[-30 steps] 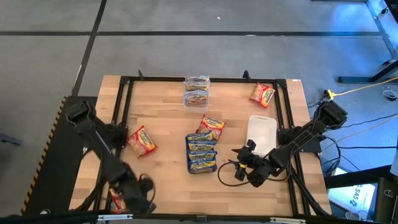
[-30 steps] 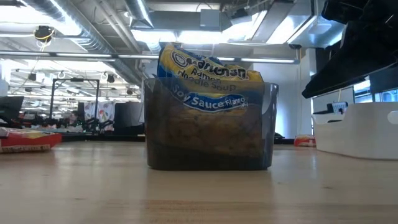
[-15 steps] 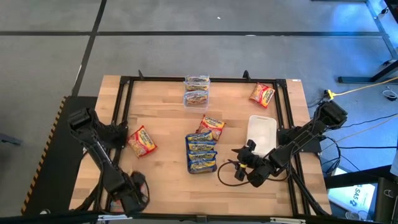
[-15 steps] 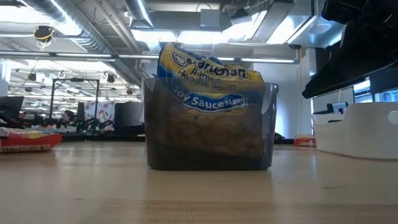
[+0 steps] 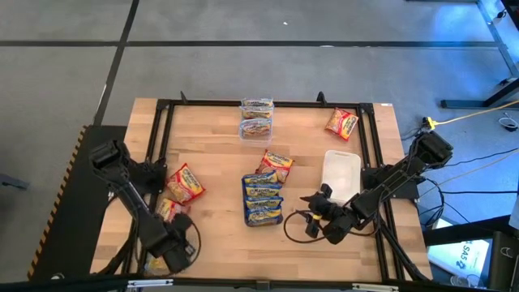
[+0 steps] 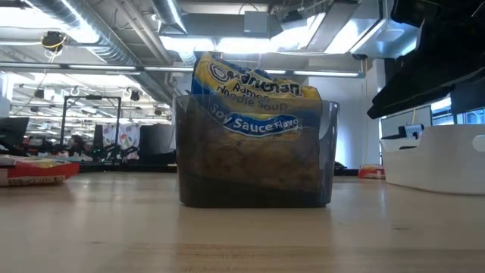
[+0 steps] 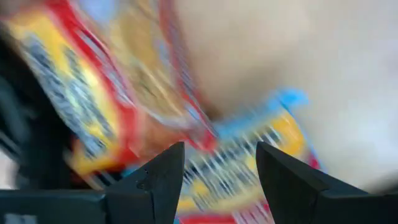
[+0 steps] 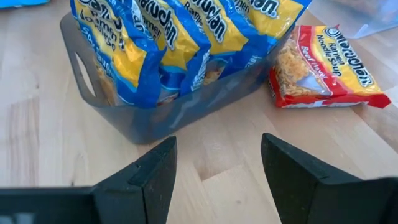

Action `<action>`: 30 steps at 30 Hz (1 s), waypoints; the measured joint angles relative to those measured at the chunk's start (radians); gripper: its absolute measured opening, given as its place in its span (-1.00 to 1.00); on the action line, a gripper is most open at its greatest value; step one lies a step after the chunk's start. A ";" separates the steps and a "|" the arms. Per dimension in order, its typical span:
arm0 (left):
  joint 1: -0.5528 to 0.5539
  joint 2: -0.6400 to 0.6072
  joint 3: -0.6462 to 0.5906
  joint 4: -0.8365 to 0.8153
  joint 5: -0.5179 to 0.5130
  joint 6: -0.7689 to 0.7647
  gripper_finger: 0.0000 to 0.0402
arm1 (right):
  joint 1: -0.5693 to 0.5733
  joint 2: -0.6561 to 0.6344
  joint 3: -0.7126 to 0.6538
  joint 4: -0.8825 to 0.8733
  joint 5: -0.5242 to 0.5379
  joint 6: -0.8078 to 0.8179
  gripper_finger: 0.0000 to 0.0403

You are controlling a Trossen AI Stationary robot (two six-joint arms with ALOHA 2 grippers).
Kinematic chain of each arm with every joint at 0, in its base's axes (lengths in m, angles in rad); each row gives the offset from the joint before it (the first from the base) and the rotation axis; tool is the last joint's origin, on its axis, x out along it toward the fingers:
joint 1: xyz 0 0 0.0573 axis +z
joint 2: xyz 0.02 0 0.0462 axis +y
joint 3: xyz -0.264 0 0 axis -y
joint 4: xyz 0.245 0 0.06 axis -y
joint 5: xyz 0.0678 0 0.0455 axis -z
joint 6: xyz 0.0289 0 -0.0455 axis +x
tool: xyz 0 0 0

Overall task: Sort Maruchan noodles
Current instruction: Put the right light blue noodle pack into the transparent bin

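Several blue-banded Maruchan packets (image 5: 263, 199) stand in a dark grey tray (image 8: 163, 118), which the low view shows too (image 6: 254, 182). Red-banded packets lie flat on the table: one (image 5: 276, 162) beside the tray, one (image 5: 185, 183) at the left, one (image 5: 342, 122) at the far right and one (image 5: 166, 209) by my left arm. My left gripper (image 7: 219, 171) is open near the table's near left corner, and a blurred packet (image 7: 233, 168) shows between its fingers. My right gripper (image 8: 217, 168) is open, level with the grey tray on the gripper's left. My left gripper's fingers stand apart with a blurred packet between and beyond them. I cannot tell whether they touch it.
A clear tub (image 5: 256, 118) with packets in it stands at the far edge. A white tray (image 5: 342, 173) sits just beyond my right gripper. A black frame (image 5: 162, 138) rims the table. Bare wood lies between the grey tray and the left packets.
My left arm has swung, and its gripper has moved a little toward the far edge. A red-banded packet now shows on the table just beyond the gripper, where bare wood showed half a second ago. My right arm has kept still.
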 joint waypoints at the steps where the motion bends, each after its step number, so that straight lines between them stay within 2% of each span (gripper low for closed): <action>1: -0.008 0.000 0.014 0.029 0.013 -0.001 -0.04 | 0.000 0.000 0.000 0.001 0.000 0.000 0.04; 5: -0.055 0.000 0.053 0.107 0.037 -0.090 -0.04 | 0.000 0.000 0.000 0.014 -0.001 0.000 0.04; 9: -0.107 0.024 0.051 0.106 0.086 -0.127 -0.04 | 0.000 0.000 0.000 0.026 -0.043 -0.001 0.04; 15: -0.132 0.099 0.051 0.117 0.077 0.050 -0.04 | 0.005 0.000 0.000 0.058 -0.159 -0.016 0.04; 20: -0.118 0.155 0.056 0.173 0.066 0.219 -0.04 | 0.045 0.000 0.000 0.120 -0.176 -0.035 0.04; 22: -0.108 0.160 0.057 0.200 0.032 0.263 -0.04 | 0.065 0.000 0.000 0.143 -0.175 -0.034 0.04; 30: -0.012 0.167 0.054 0.335 -0.234 0.441 -0.04 | 0.114 0.000 0.000 0.235 -0.174 -0.009 0.04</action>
